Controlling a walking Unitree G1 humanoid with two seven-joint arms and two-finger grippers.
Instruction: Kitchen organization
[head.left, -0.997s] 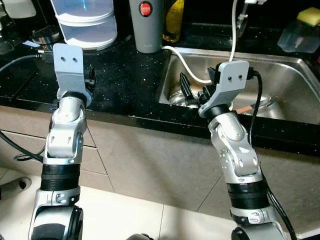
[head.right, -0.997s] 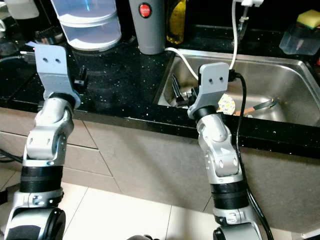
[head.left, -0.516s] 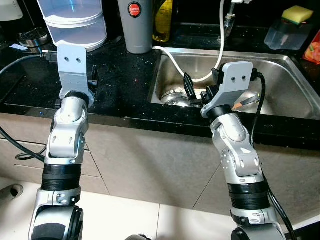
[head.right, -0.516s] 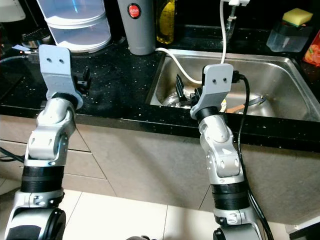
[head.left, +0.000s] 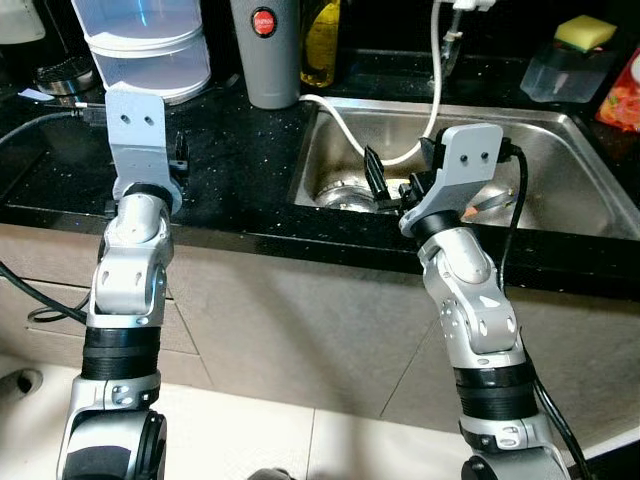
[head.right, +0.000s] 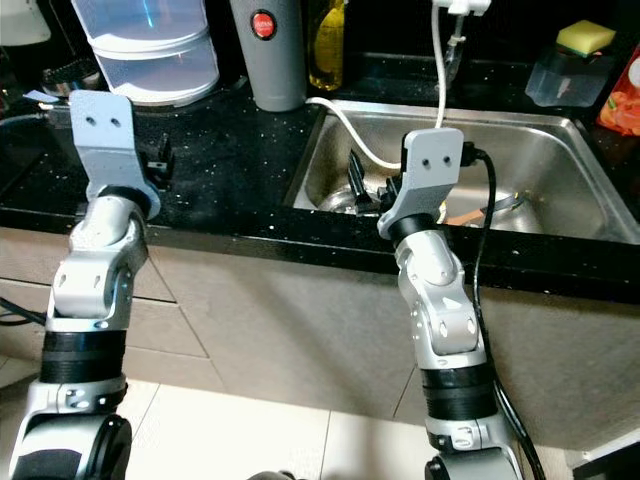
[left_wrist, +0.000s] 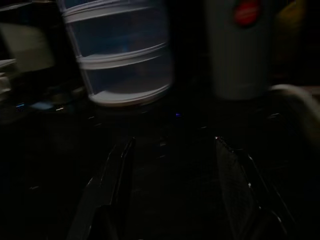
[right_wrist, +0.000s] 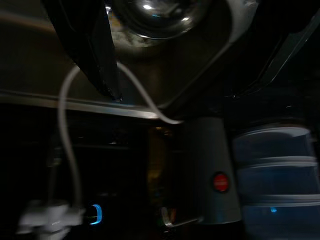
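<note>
Sink (head.left: 560, 150) is sitting ahead of me, stainless, set into the black speckled counter (head.left: 240, 170); I'm holding the right gripper (head.left: 385, 183) over its near left corner, fingers spread apart, pinching nothing; right wrist view is showing the two black fingers (right_wrist: 92, 45) either side of a shiny round metal bowl (head.left: 340, 192) lying in the basin bottom; a white hose (head.left: 345, 120) is curving from the tap area down into the sink just beside that gripper; something long with an orange handle (head.right: 470, 214) is lying further right in the basin, can't tell what it is. Left gripper (left_wrist: 172, 165) is hovering over the counter well left of the sink, fingers spread too, nothing between them; ahead of it I'm seeing a stacked clear plastic container (head.left: 145, 45) and a grey tumbler (head.left: 265, 50) with a red button; yellow bottle (head.left: 322, 40) is standing just behind the tumbler; clear tub with a yellow sponge (head.left: 585, 30) is sitting at the far right of the counter.
</note>
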